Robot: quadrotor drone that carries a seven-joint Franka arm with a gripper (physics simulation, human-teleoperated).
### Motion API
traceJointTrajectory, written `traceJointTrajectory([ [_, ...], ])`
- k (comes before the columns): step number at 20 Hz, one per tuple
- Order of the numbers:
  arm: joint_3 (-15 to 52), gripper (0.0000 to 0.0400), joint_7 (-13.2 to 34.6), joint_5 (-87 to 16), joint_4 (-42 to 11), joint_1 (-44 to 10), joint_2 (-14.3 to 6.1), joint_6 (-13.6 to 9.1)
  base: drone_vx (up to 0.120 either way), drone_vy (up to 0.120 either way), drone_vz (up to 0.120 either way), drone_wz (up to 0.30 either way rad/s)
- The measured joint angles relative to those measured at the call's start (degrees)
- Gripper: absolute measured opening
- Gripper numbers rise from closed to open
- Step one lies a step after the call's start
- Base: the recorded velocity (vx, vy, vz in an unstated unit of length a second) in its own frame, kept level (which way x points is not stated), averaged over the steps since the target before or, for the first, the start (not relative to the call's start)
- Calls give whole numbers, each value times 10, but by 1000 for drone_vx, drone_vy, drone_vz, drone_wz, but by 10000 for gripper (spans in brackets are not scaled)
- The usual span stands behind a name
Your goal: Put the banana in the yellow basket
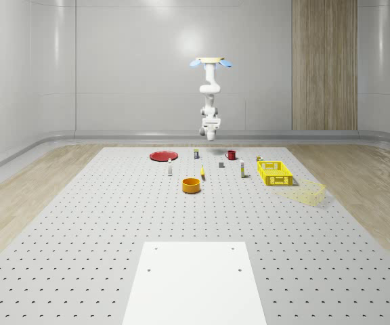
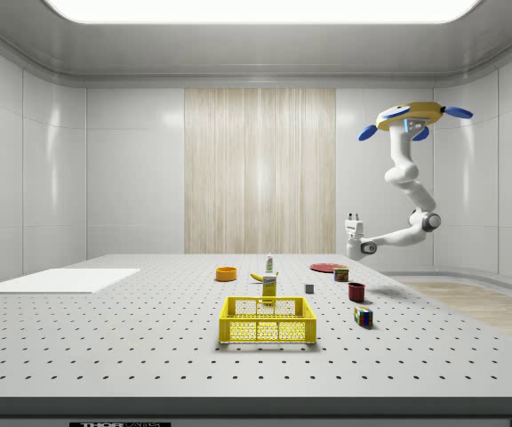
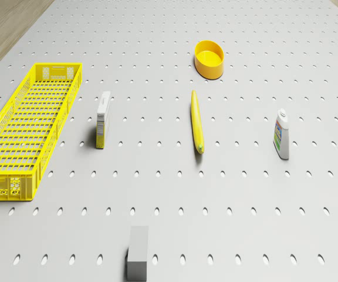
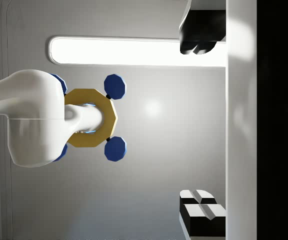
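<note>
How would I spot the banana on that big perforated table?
On the perforated table, find the long yellow basket, then the round orange bowl. The banana lies flat just beside that bowl: a slim yellow curve, while the carton and bottle flanking it are blocky.

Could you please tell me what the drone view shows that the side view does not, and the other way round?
The drone view gives, from above, the banana lying flat between the carton and the bottle, touching neither, and the yellow basket with a bare floor. The side view gives the drone hovering high at its right, the arm bent down, and the gripper pointing upward well above the table, plus a red mug and a colourful cube. Both share yellow basket, banana, carton, bottle, orange bowl and grey block.
</note>
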Motion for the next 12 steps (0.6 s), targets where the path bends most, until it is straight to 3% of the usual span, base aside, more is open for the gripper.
traceJointTrajectory([
  [12,45,400,8,-63,-7,-14,-5,6,120,-120,0,0],
])
